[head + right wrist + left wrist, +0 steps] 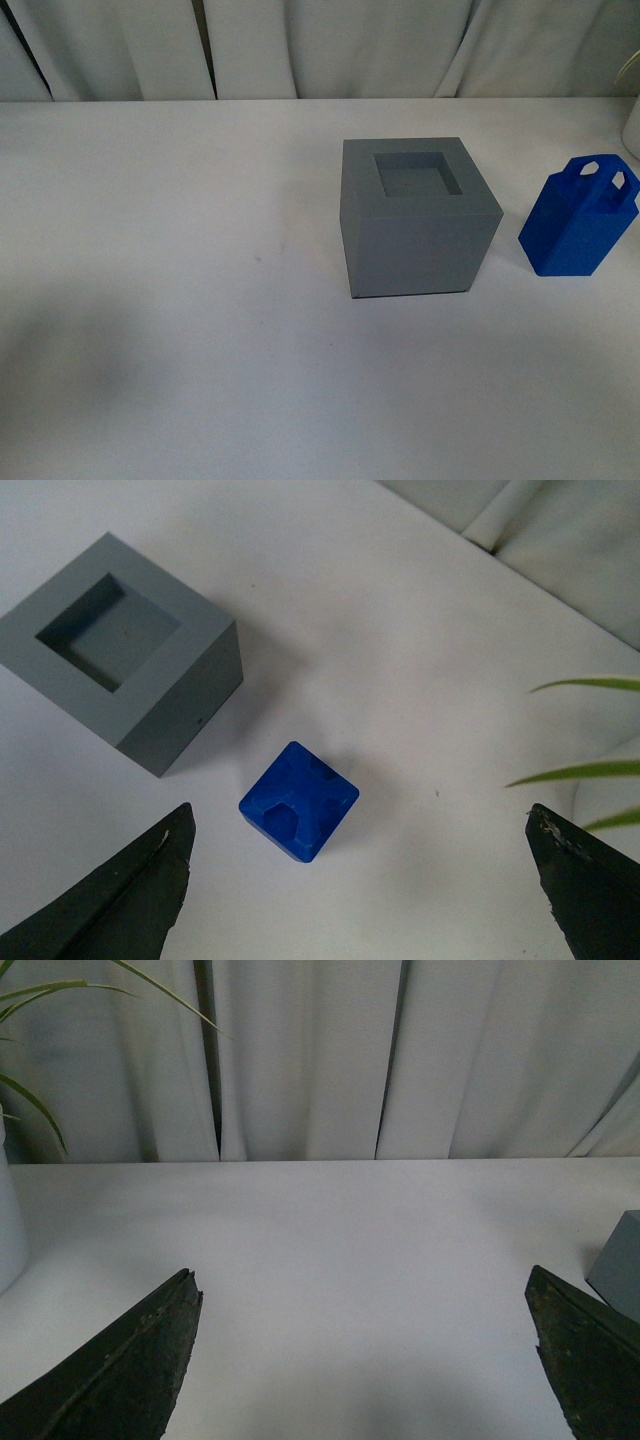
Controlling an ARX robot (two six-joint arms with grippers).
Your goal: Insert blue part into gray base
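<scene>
In the front view I see the gray base (420,225) a little right of the centre of the frame. It stands flat on the white table (150,320), and the square recess in its top face is open with nothing in it. The blue part (580,220) is at the right edge of the frame, at about the same height as the base. It stands on the table with its two tabs with holes pointing up, and it looks a little tilted toward the right. There is a clear gap of table between the two pieces, so they do not touch. Behind the table, a pale curtain (320,50) fills the top of the frame. No arm shows in this view.

In the right wrist view the right jaws are spread wide apart and hold nothing. The blue part (298,802) is seen from above, in the space between them, and neither jaw touches it. The gray base (130,680) is near it, apart from it. Some green leaves (590,770) show at the side.

In the left wrist view the left jaws are also wide open and hold nothing, with only bare table between them. One corner of the gray base (622,1260) shows beside one jaw.
</scene>
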